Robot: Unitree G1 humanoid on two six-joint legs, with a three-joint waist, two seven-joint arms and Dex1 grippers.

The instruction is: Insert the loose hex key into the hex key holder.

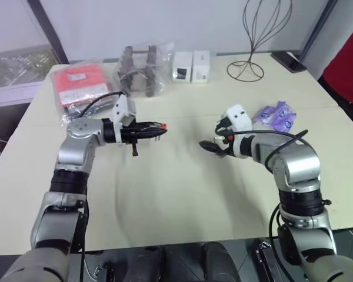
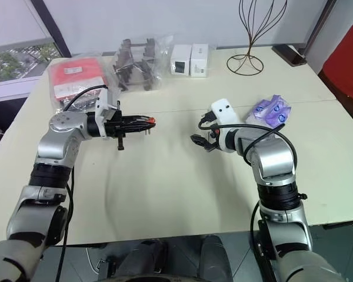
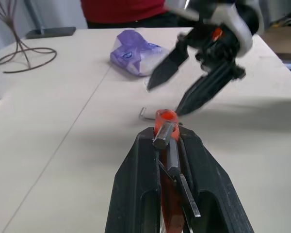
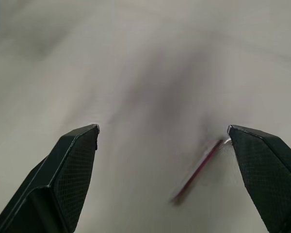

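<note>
My left gripper [image 1: 156,129] is shut on the hex key holder [image 3: 165,121], an orange-red block with grey keys along it. It is held level above the table, pointing at my right gripper [image 1: 212,148]. The right gripper stands open a hand's width above the table, with nothing between its fingers [image 4: 72,160]. The loose hex key [image 3: 142,113], a small grey L-shaped rod, lies on the table below the right gripper's fingertips. In the right wrist view a thin blurred rod [image 4: 199,170] lies on the table close to one finger.
A purple tissue pack [image 1: 275,114] lies just behind the right gripper. At the back stand a red packet [image 1: 76,82], a bag of black parts [image 1: 141,70], two white boxes [image 1: 191,66] and a wire stand [image 1: 247,59]. A person in red [image 1: 347,64] is at the far right.
</note>
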